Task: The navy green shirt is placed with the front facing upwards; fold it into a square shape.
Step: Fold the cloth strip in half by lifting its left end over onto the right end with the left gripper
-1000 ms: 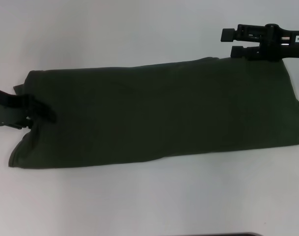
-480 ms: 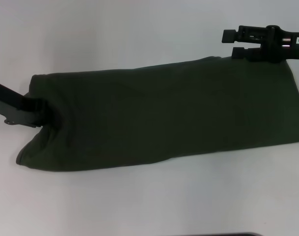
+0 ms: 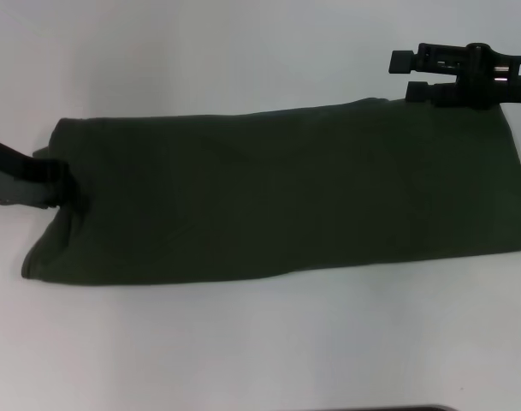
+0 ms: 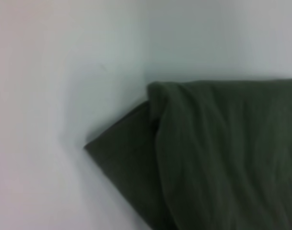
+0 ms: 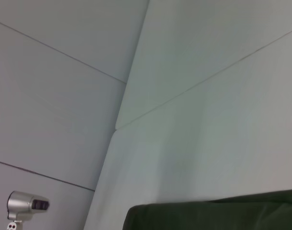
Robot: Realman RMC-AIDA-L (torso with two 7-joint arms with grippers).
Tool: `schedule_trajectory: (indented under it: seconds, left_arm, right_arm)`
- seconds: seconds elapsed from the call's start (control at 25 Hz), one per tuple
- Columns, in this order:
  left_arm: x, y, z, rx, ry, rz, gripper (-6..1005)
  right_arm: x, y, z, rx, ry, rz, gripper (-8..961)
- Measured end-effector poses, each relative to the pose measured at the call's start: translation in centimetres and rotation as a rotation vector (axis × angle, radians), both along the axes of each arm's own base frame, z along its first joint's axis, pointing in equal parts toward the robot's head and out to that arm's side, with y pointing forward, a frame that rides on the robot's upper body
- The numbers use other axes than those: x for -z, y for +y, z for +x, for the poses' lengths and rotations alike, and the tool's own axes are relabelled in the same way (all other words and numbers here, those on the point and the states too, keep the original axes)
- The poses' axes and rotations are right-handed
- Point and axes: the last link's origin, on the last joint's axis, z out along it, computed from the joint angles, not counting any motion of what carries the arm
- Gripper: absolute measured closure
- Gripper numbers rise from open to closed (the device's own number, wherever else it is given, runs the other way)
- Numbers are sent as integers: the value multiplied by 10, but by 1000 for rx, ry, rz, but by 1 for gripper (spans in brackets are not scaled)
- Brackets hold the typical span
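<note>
A: Head view. The shirt [image 3: 277,193] lies as a long dark olive band across the white table [image 3: 243,342], folded lengthwise, running from 9 o'clock up toward 3 o'clock. Soft matte cotton, faint creases, no print showing.

B: Edges?

A: Far edge nearly straight. Near edge straight too, rising toward 3. The left end is rounded and bunched, its lower corner sagging toward 8 o'clock. The right end runs to the frame edge.

B: Grippers?

A: Left gripper [image 3: 65,184] at 9 o'clock, its tip against the shirt's left end; the fingers have just closed on it. Right gripper [image 3: 407,75] at 2 o'clock, above the far right corner, fingers spread, nothing between them.

B: Open room?

A: Bare table wide at 6 and 12 o'clock. In the left wrist view, the shirt [image 4: 217,153] shows a rolled fold over a flat lower layer that pokes out in a point. In the right wrist view, only a strip of shirt [image 5: 213,213] shows.

B: Change from half a second ago?

A: The left gripper has closed and shifted only slightly, the left end looks about the same. The right gripper hasn't moved.
</note>
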Motion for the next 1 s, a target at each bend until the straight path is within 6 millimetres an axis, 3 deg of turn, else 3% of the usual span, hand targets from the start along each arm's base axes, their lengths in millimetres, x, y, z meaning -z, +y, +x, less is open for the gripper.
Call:
schedule_trajectory:
  seconds: [0.2, 0.68, 1.0]
  left_arm:
    - [-3, 10, 1, 10, 27, 50, 910]
    - [7, 39, 25, 87, 48, 98, 910]
    - [2, 39, 22, 80, 62, 95, 910]
  right_arm:
    - [0, 0, 0, 2, 0, 0, 12]
    - [-1, 3, -5, -10, 1, -1, 12]
    - [-2, 3, -3, -5, 0, -1, 13]
